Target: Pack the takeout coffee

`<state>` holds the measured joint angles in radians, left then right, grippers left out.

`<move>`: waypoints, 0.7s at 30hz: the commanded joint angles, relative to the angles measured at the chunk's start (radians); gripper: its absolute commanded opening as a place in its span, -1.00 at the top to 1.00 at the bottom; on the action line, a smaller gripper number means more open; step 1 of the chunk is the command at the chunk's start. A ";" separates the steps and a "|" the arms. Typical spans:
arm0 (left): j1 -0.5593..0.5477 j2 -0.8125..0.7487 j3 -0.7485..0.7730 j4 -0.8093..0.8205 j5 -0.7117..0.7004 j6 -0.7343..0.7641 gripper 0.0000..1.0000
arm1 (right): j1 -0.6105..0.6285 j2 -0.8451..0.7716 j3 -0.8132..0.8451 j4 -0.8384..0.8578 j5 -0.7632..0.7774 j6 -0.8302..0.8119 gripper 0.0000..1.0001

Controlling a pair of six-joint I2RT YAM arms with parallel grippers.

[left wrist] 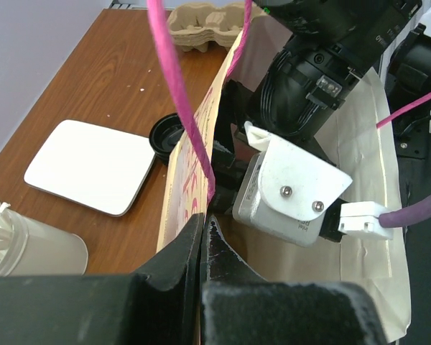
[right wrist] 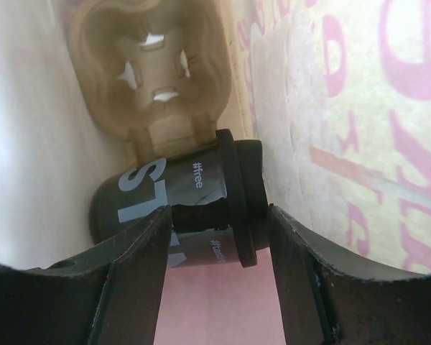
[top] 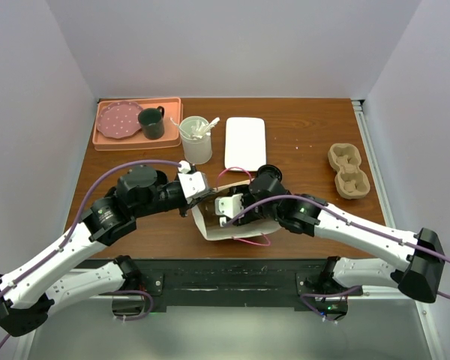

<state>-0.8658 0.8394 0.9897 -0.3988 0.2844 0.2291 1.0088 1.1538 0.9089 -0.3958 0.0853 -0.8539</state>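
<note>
Paper bag [top: 210,226] clamped open by left pincer [left wrist: 205,230]. Right pincer [right wrist: 217,215] straddles coffee cup [right wrist: 151,194] inside, grip unclear. I'd seat it in the carrier [right wrist: 158,72].

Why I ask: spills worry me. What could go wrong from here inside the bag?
1. The coffee cup lies crosswise before the carrier, unseated; it may leak.
2. The right end effector sits deep in the paper bag; withdrawing could snag the pink handle.
3. The left end effector pinches only the bag's edge, which could slip free.
</note>
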 commanded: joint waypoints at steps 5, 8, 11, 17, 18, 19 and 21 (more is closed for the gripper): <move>-0.006 -0.026 0.009 0.069 0.050 0.026 1.00 | -0.013 0.055 0.068 0.015 -0.015 -0.027 -0.18; -0.006 -0.031 0.010 0.069 0.049 0.027 1.00 | -0.015 0.087 0.076 0.008 -0.016 -0.040 -0.10; -0.007 -0.034 0.007 0.066 0.048 0.030 1.00 | -0.015 0.101 0.084 0.003 -0.022 -0.040 0.07; -0.006 -0.048 0.001 0.052 0.042 0.035 1.00 | -0.015 0.110 0.094 -0.002 -0.022 -0.034 0.68; -0.006 -0.049 0.003 0.049 0.041 0.036 1.00 | -0.016 0.110 0.094 -0.003 -0.019 -0.036 0.75; -0.006 -0.051 0.003 0.048 0.041 0.039 1.00 | -0.015 0.109 0.096 -0.005 -0.013 -0.040 0.81; -0.006 -0.051 0.003 0.044 0.039 0.044 1.00 | -0.016 0.109 0.100 -0.015 -0.009 -0.043 0.95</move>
<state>-0.8642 0.8230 0.9833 -0.4355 0.2714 0.2562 1.0050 1.2591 0.9710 -0.4004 0.0563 -0.8944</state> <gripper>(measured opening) 0.015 0.084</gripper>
